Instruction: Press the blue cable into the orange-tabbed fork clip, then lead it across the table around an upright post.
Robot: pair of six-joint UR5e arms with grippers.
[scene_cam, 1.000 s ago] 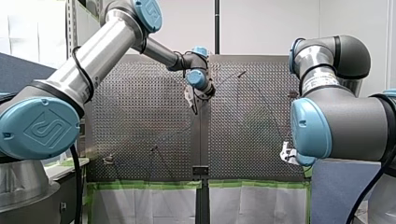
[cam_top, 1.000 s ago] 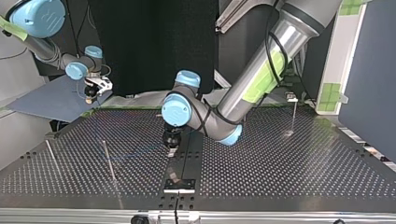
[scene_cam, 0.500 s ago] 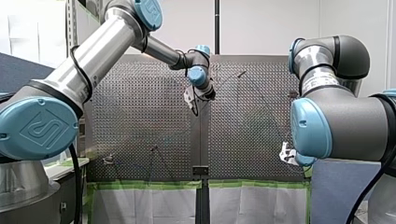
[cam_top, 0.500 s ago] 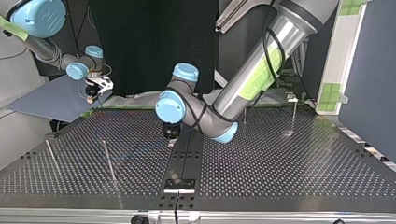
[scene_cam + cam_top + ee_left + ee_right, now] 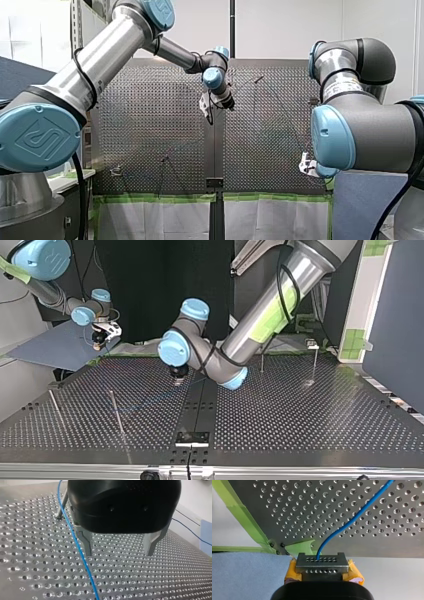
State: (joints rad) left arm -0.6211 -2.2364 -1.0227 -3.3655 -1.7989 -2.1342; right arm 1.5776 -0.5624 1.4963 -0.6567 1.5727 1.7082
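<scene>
Closest in, my right gripper [image 5: 322, 561] is at the orange-tabbed fork clip, with the blue cable [image 5: 344, 527] running into it, just off the edge of the perforated table [image 5: 300, 430]. Further out, my left gripper [image 5: 119, 553] hovers low over the table with its metal jaws apart and nothing between them. The cable lies just outside one finger and runs on past an upright post [image 5: 61, 506]; whether it touches the post I cannot tell. The orange-tabbed fork clip shows in the right wrist view with the cable in it, so the pressing looks done. The lead around a post looks to be the step in hand, and unfinished. Counted: two arms, two grippers, one cable, and four upright posts in the top view.
</scene>
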